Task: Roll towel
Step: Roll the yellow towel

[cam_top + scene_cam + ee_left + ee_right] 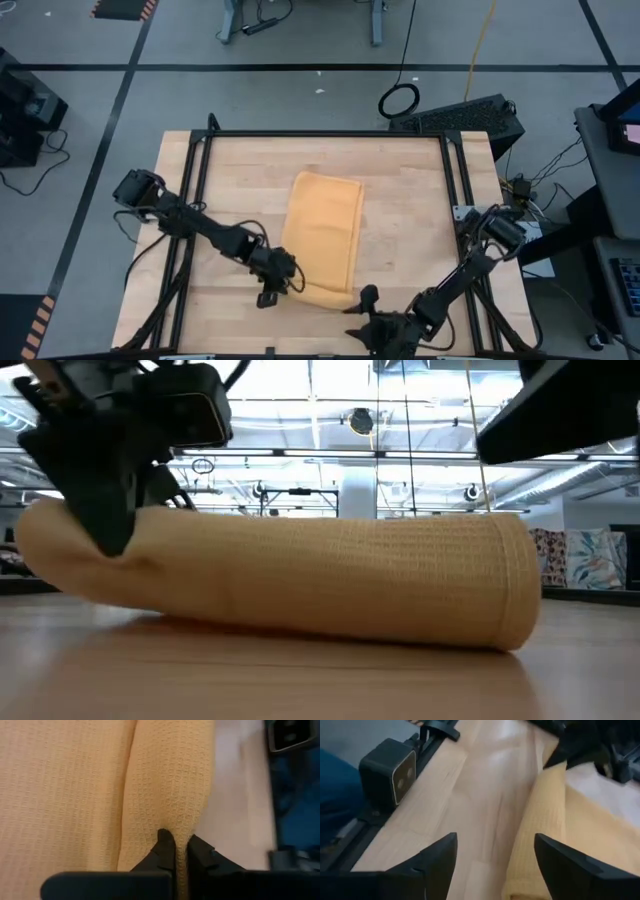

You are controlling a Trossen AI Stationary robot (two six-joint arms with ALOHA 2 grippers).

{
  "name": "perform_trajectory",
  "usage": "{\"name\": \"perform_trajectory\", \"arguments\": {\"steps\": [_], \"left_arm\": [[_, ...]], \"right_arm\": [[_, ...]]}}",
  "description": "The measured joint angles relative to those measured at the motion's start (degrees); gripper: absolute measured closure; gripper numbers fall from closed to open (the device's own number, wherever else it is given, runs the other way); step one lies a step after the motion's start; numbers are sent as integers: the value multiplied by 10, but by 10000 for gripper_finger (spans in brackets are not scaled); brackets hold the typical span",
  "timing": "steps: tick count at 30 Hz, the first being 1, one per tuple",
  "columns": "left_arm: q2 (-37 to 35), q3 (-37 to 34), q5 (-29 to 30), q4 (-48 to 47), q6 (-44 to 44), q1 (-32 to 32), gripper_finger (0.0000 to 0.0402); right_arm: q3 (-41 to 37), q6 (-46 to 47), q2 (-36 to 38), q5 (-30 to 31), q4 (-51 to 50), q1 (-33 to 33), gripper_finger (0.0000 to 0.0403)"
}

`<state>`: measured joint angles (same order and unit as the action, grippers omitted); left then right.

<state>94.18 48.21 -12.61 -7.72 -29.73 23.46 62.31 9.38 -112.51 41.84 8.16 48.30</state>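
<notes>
The mustard-yellow towel (322, 230) lies flat on the wooden table, its near end turned over into a low roll (300, 580) that rests on the tabletop. My left gripper (283, 287) is at the roll's left end, shut on it; it also shows in the low view (105, 510). My right gripper (362, 300) is open just off the roll's right end, near the table's near edge. In the right wrist view its gripper (495, 857) has bare wood between the fingers, with the roll's end (540, 820) beside one finger. My left gripper pinches a raised fold of the rolled near edge (181, 832) between its two fingers (164, 851), at the roll's left end. The fingers come slanting from the table's left and above. The cloth puckers into a ridge at the fingertips; the roll stays on the table.
A black metal frame (455, 180) runs along the table's left, right and far sides. A small black camera box (387, 770) sits at the table's near edge by my right gripper. Bare wood (410, 210) lies to the right of the towel.
</notes>
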Motion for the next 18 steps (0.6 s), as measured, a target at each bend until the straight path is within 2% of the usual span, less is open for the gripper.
{"name": "perform_trajectory", "arguments": {"steps": [4, 7, 12, 18], "left_arm": [[-4, 0, -82, 1, 0, -40, 383], [-1, 0, -106, -9, 2, -62, 383], [13, 1, -154, -2, 1, -81, 383], [33, 1, -179, -7, 1, -84, 382]], "right_arm": [[0, -57, -30, 38, 69, -1, 145], [0, -75, -45, 61, 85, -14, 150], [0, -52, -68, 61, 74, -46, 163], [1, 12, -92, 58, 69, -72, 185]]}}
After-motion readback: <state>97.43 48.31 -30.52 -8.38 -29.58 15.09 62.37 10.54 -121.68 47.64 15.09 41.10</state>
